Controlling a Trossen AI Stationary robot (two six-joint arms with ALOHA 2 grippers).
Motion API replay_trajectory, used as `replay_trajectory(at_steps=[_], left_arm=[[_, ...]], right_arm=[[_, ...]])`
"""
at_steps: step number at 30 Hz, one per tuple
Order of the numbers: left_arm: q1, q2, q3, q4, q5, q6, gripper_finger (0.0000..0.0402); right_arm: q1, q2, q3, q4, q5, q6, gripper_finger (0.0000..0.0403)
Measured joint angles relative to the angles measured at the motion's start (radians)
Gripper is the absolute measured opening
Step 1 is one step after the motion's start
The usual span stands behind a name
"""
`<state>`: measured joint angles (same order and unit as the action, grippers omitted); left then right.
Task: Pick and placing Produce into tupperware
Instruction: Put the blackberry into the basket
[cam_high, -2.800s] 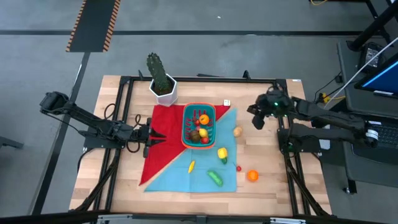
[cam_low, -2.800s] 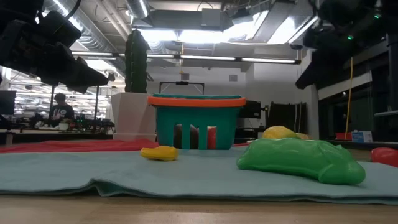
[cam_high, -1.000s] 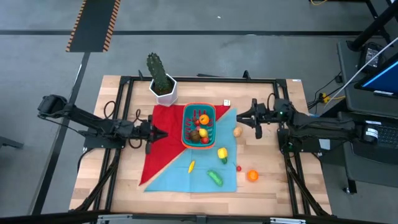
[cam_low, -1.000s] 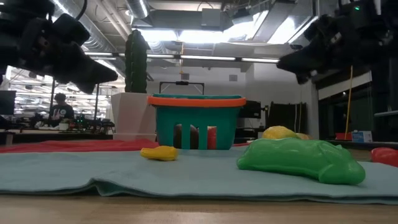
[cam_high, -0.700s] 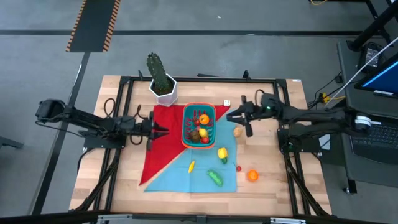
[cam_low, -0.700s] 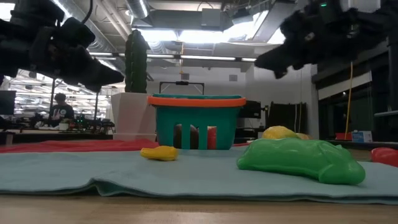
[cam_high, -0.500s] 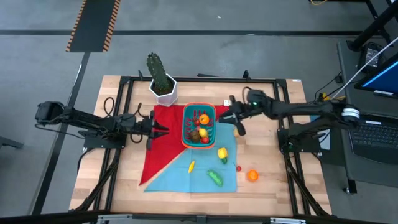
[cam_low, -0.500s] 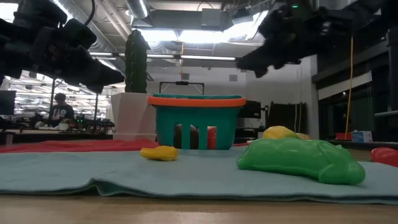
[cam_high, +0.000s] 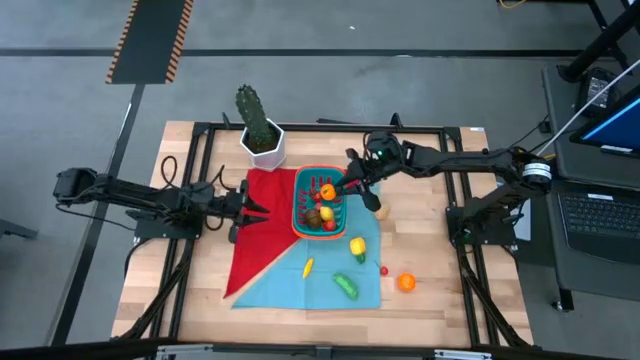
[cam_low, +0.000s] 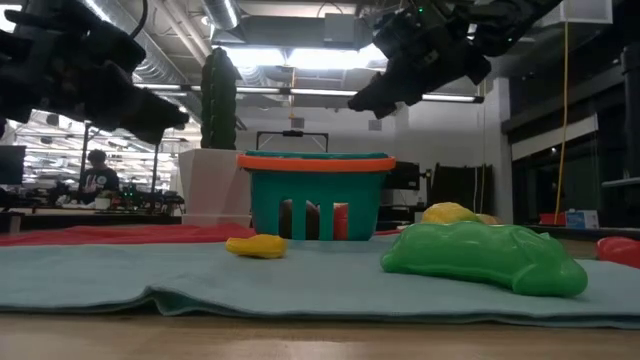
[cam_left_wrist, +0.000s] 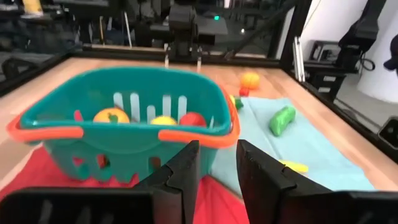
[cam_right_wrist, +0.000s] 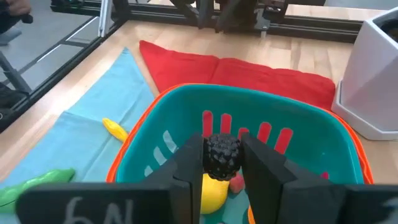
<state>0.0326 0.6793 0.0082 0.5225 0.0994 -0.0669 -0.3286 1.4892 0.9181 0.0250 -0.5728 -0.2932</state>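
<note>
The teal tupperware (cam_high: 303, 208) with an orange-red rim stands on a red cloth and holds several produce pieces. My right gripper (cam_high: 352, 186) hangs over its right rim, shut on a dark, bumpy round piece (cam_right_wrist: 222, 152). More produce lies on the blue cloth: a yellow piece (cam_high: 357, 245), a small yellow one (cam_high: 308, 267) and a green one (cam_high: 346, 286). An orange (cam_high: 406, 283) rests on the bare wood. My left gripper (cam_high: 250, 207) hovers open to the left of the tupperware, above the red cloth, with nothing between its fingers (cam_left_wrist: 188, 171). My right gripper pinches the dark bumpy piece by its two opposite sides (cam_right_wrist: 211, 155) between the two fingers. The fingers come from the table's right, slanting downward. The piece hangs clear, above the inside of the tupperware (cam_right_wrist: 273, 118) near its rim.
A cactus in a white pot (cam_high: 262, 138) stands at the far edge, just beyond the tupperware. The red cloth (cam_high: 255, 235) and the blue cloth (cam_high: 300, 285) cover the middle of the table. A black frame (cam_high: 200, 160) runs around the work area.
My right gripper has swung from the table's right side toward the left, rising a little and tipping, and has carried the dark piece over the tupperware's right rim. The tupperware and the loose produce have stayed where they were.
</note>
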Motion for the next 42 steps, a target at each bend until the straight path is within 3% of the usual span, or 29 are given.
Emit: replay_trajectory(at_steps=[8,11,15,22,33,42], left_arm=[[0.000,-0.206,0.000,-0.212,-0.003,0.024,0.0107],[0.000,-0.263,0.000,-0.265,-0.003,0.024,0.0110],[0.000,-0.308,0.000,-0.285,-0.004,0.026,0.0113],[0.000,-0.347,0.000,-0.356,-0.006,0.026,0.0118],[0.000,-0.415,0.000,-0.406,-0.006,0.027,0.0102],[0.000,-0.478,0.000,-0.467,-0.009,0.027,0.0086]], right_arm=[[0.008,0.001,0.000,-0.022,0.003,-0.004,0.0088],[0.034,0.001,0.001,-0.027,0.052,-0.009,0.0088],[0.080,0.001,0.001,-0.067,0.150,-0.041,0.0088],[0.125,0.017,0.019,-0.059,0.189,-0.040,0.0088],[0.105,0.340,0.423,-0.457,0.182,-0.105,0.0088],[0.118,0.507,0.568,-0.525,0.180,-0.156,0.0088]])
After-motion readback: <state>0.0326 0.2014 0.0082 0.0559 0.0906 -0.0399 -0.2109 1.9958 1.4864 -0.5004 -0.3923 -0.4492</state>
